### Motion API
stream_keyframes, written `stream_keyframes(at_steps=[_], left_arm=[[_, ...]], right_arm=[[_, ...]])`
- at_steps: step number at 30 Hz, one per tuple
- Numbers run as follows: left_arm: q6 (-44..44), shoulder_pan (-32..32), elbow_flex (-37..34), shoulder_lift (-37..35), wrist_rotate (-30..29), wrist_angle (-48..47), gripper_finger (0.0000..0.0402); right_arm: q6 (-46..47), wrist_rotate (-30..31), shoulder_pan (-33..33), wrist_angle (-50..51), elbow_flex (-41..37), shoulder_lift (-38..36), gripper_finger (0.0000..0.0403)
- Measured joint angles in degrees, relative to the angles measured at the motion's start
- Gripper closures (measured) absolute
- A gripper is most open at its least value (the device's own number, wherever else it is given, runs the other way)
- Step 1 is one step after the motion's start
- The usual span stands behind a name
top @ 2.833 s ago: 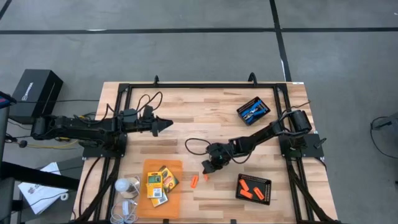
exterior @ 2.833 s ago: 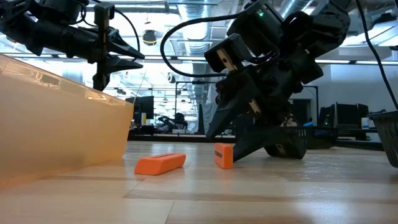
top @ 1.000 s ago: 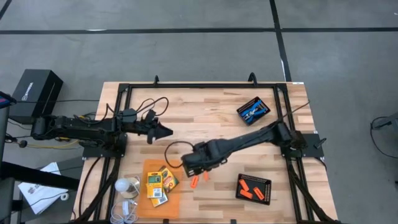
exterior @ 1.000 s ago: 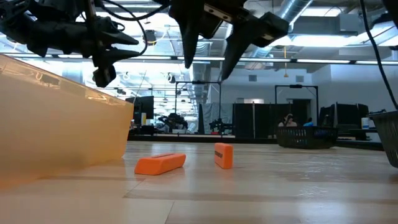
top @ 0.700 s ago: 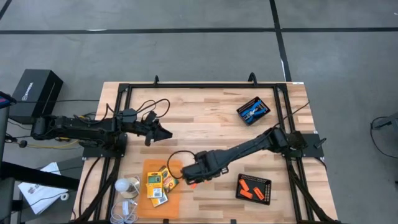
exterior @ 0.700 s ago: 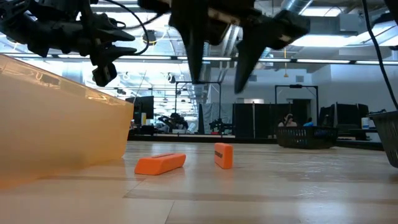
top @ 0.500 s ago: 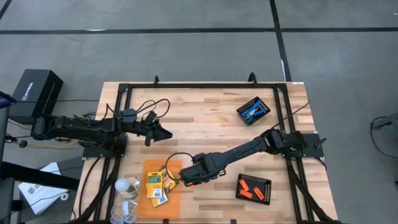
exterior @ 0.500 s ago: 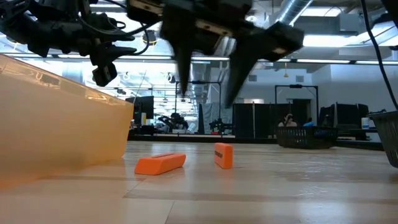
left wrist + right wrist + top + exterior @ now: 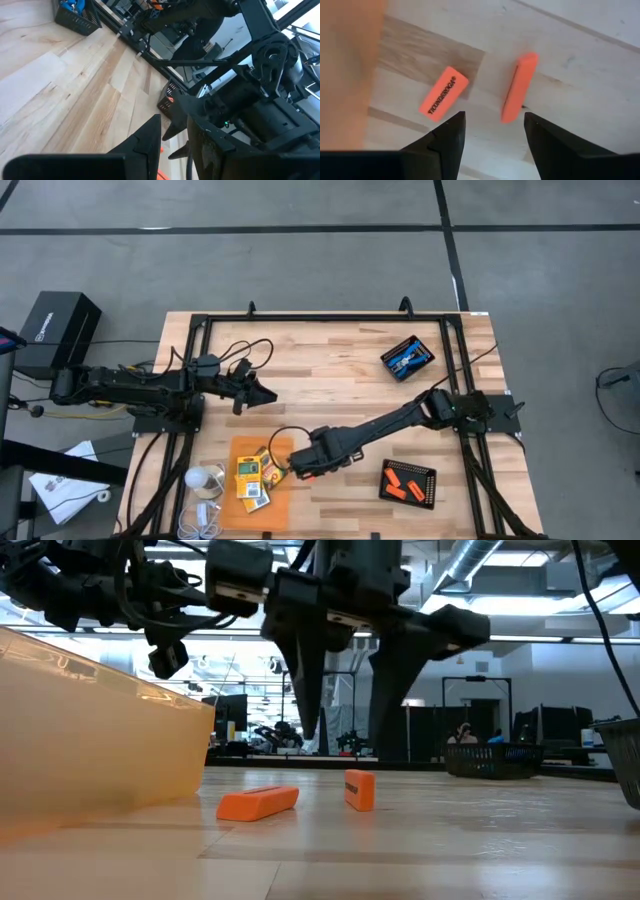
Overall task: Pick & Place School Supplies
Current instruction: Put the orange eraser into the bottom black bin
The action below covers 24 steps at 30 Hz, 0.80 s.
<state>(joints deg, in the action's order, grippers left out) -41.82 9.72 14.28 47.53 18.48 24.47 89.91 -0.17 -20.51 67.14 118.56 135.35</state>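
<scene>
Left arm: the left gripper (image 9: 268, 392) hangs above the wooden table (image 9: 330, 365) at about 10 o'clock from the table's centre, well apart from the supplies; its fingers are slightly open.

Crayon boxes: small yellow-and-green cardboard crayon boxes (image 9: 254, 474) lie on the large flat orange rectangular sheet (image 9: 247, 448) at about 7 o'clock on the table.

Right arm: the right gripper (image 9: 490, 135) hovers over the sheet's right edge, fingers half open and empty, pointing down at the table.

Orange sticks: two short stubby orange rubber sticks lie on the bare wood below those fingers, apart from each other; one flat stick (image 9: 443, 94) lies nearer the sheet, the other stick (image 9: 519, 88) stands on its narrow side.

Trays: a black rectangular mesh tray (image 9: 408, 483) at 5 o'clock holds more orange sticks; a second black tray (image 9: 407, 357) at 1 o'clock holds the blue-handled tool (image 9: 404, 360).
</scene>
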Motion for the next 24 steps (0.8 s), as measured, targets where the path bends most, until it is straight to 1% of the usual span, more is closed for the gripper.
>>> stream_keyframes(at_steps=[5, 7, 10, 19, 24], left_arm=[[0.0, 0.0, 0.0, 0.0, 0.0, 0.0, 0.0312], [0.0, 0.0, 0.0, 0.0, 0.0, 0.0, 0.0312], [0.0, 0.0, 0.0, 0.0, 0.0, 0.0, 0.0312], [0.0, 0.0, 0.0, 0.0, 0.0, 0.0, 0.0312], [0.9, 0.0, 0.0, 0.0, 0.0, 0.0, 0.0312]], right_arm=[[0.0, 0.0, 0.0, -0.2, -0.3, 1.1, 0.0213], [0.1, 0.0, 0.0, -2.3, -1.7, 0.8, 0.0214], [0.2, 0.1, 0.1, -1.4, -2.8, 1.0, 0.0214], [-0.3, 0.7, 0.8, -1.7, -2.6, 0.9, 0.0222], [-0.3, 2.0, 1.1, -1.6, -2.6, 0.9, 0.0227]])
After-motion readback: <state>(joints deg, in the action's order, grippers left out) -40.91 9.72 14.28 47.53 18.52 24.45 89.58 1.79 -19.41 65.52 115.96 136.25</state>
